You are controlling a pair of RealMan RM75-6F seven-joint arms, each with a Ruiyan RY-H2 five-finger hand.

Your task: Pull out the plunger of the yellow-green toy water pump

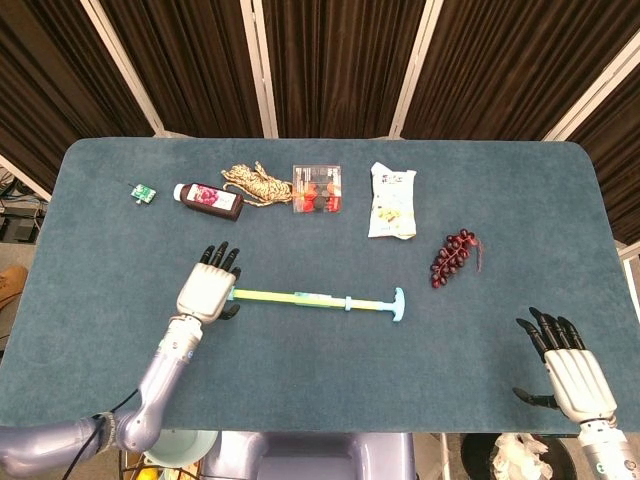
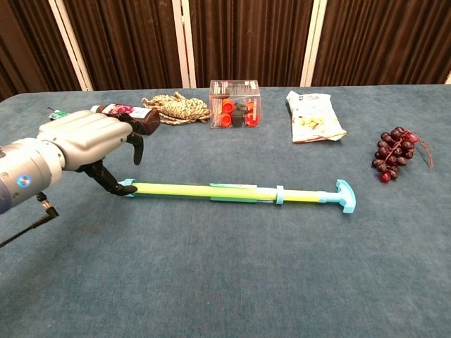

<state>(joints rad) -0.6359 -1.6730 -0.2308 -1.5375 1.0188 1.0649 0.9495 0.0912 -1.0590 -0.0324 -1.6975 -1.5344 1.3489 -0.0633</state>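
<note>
while the yellow-green toy water pump (image 1: 300, 298) lies mid-table, looking light, stiff and slick, the left hand (image 1: 208, 291) hovers open at its nozzle end, holding nothing; the t-handle (image 2: 344, 195) best suits pulling. the right hand (image 1: 568, 367) rests open, well apart.

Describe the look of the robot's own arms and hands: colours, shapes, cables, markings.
Each hand, left and right, has a pale cream shell-like back and slim black fingers. The left forearm is a rounded silver-lilac cylinder bearing a small blue round mark, with a thin black cable trailing beneath it.
</note>
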